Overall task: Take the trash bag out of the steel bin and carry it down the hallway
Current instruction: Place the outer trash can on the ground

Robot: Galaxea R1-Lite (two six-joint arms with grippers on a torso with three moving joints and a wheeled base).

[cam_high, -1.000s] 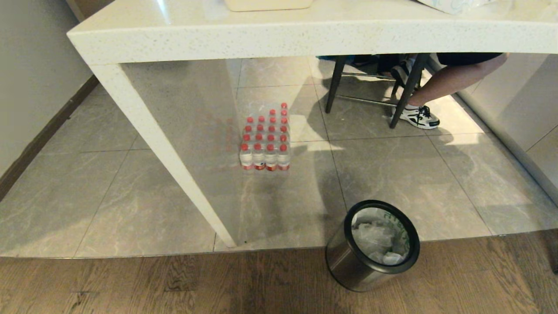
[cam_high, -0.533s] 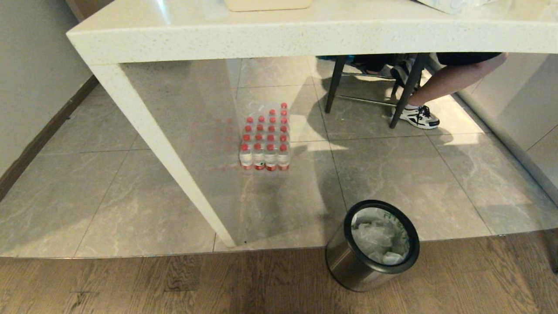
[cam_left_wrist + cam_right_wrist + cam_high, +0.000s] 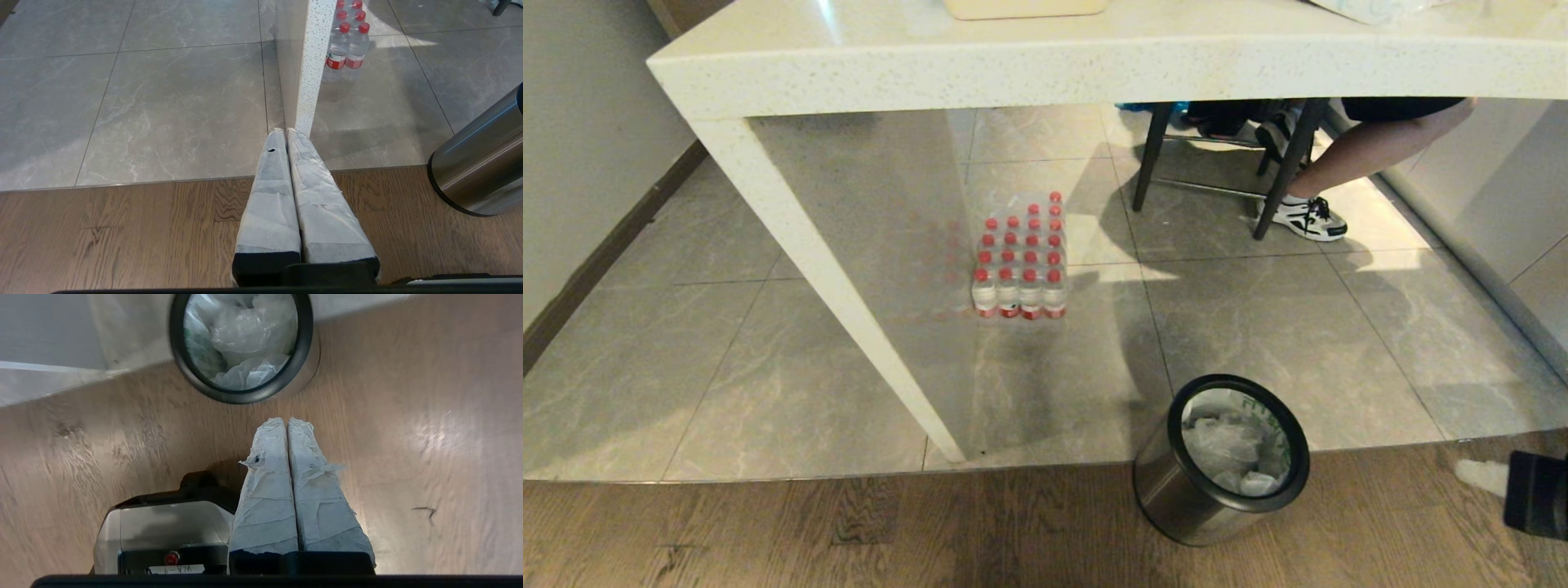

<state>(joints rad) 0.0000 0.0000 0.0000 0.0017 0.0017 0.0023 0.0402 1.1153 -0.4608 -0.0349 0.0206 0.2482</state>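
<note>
The steel bin stands on the wooden floor just before the grey tiles, to the right of the table leg. Inside it sits the trash bag, crumpled white plastic with green print along the far side. My right gripper shows at the head view's right edge, low over the wood, to the right of the bin and apart from it. In the right wrist view the gripper is shut and empty, looking down on the bin and bag. My left gripper is shut and parked, with the bin beside it. The hallway is out of view.
A white stone table with a slanted leg stands left of the bin. A pack of red-capped water bottles lies under it. A person's leg and shoe rest by a black chair. My base is near the right gripper.
My right gripper has come into the head view at the right edge, where nothing of it showed before. The bin and bag have not moved.
</note>
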